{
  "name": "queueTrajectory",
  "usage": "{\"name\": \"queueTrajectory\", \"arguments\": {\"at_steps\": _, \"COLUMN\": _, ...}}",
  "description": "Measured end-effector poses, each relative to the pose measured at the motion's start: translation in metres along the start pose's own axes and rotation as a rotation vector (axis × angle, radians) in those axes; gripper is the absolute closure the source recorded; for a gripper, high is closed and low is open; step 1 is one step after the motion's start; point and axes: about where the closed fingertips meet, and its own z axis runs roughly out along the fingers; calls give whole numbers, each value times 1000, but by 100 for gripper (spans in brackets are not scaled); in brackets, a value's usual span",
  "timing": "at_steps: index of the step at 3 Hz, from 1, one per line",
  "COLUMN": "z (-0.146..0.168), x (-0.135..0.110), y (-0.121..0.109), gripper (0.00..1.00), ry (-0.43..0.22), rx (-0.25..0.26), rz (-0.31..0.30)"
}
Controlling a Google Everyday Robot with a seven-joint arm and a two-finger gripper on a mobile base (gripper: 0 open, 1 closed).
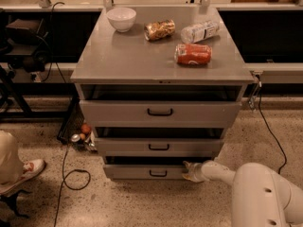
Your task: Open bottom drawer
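The bottom drawer (137, 172) is the lowest of three grey drawers in the cabinet, with a small black bar handle (158, 173). It stands slightly out, with a dark gap above its front. My gripper (188, 171) is at the right end of the drawer front, just right of the handle, touching or hooked on the panel's top edge. The white arm (258, 188) reaches in from the lower right. The middle drawer (158, 147) and top drawer (160, 112) also stand partly out.
On the cabinet top (128, 56) lie a white bowl (121, 19), a gold-brown can (159, 30), a plastic bottle (200, 31) and a red can (192, 54). A person's shoe (26, 170) and cables (71, 178) are on the floor at left. Small items (80, 134) sit beside the cabinet.
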Motion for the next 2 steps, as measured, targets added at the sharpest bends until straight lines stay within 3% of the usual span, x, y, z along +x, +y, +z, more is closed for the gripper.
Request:
{"name": "queueTrajectory", "arguments": {"at_steps": 1, "z": -23, "x": 8, "y": 24, "gripper": 100, "ry": 0, "rx": -24, "rz": 36}}
{"name": "queueTrajectory", "arguments": {"at_steps": 2, "z": -24, "x": 9, "y": 25, "gripper": 100, "ry": 1, "rx": -24, "rz": 37}}
